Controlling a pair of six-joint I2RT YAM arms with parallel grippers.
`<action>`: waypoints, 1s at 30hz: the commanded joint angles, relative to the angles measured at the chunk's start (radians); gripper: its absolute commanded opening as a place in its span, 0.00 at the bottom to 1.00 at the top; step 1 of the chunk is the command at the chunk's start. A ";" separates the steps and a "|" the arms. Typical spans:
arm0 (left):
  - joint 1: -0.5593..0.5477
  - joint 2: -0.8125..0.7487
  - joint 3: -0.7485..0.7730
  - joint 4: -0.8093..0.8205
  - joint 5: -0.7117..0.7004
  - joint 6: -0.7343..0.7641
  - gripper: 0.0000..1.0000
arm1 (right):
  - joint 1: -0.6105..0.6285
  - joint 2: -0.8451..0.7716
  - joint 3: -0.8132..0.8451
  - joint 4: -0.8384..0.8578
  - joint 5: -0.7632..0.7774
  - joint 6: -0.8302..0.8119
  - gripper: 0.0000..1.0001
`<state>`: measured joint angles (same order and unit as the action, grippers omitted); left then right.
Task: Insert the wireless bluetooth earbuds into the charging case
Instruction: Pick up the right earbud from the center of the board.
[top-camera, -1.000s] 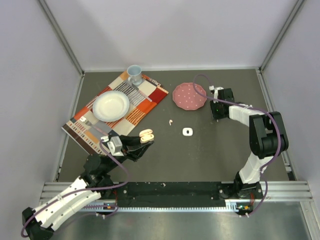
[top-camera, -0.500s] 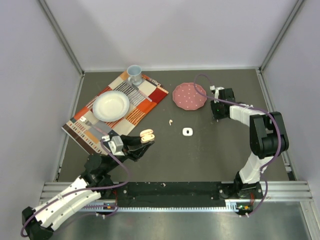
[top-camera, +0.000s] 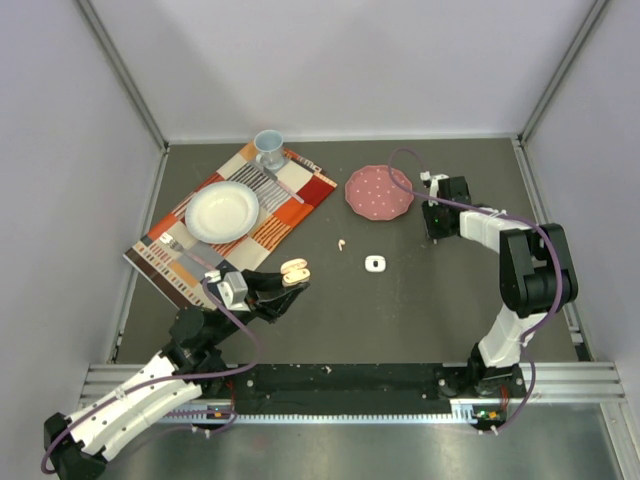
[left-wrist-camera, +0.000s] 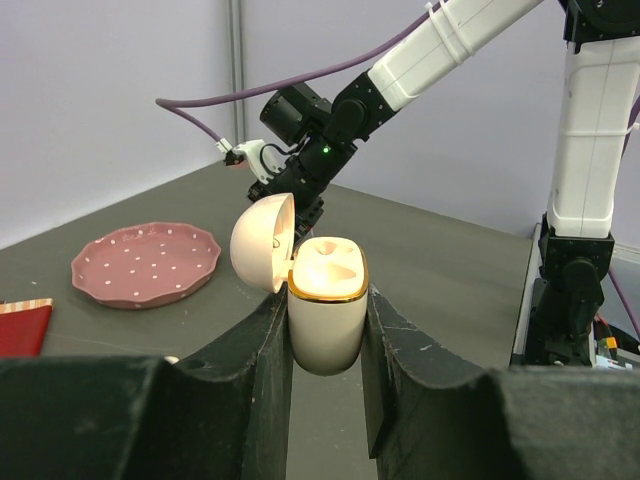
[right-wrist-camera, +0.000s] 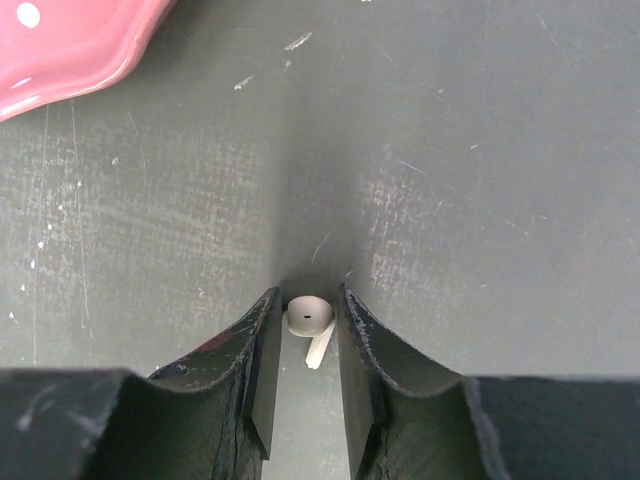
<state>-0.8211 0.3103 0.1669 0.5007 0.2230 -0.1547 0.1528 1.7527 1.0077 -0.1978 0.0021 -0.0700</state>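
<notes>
Case (left-wrist-camera: 326, 330) sitting open in left tool (left-wrist-camera: 325, 300), clamped tight, lid (left-wrist-camera: 262, 240) flipped back. Right tool (right-wrist-camera: 307, 292) straddling earbud (right-wrist-camera: 308, 317) on counter (right-wrist-camera: 450, 200) near plate (right-wrist-camera: 70, 40), can't tell if actually pinching.

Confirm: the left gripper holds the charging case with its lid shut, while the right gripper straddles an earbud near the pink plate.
Wrong: the left wrist view shows the charging case in the left gripper with its lid open. Rest stands.
</notes>
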 joint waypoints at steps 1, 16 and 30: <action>-0.003 -0.004 0.046 0.033 0.006 -0.002 0.00 | -0.015 -0.019 -0.006 -0.034 0.001 -0.007 0.27; -0.003 -0.022 0.045 0.018 -0.001 -0.003 0.00 | -0.015 -0.042 -0.020 -0.051 -0.011 0.006 0.33; -0.003 -0.019 0.046 0.013 -0.001 -0.011 0.00 | -0.015 -0.036 -0.014 -0.063 0.018 0.012 0.28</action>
<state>-0.8211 0.3008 0.1692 0.4915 0.2222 -0.1574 0.1474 1.7477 1.0077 -0.2169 0.0021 -0.0662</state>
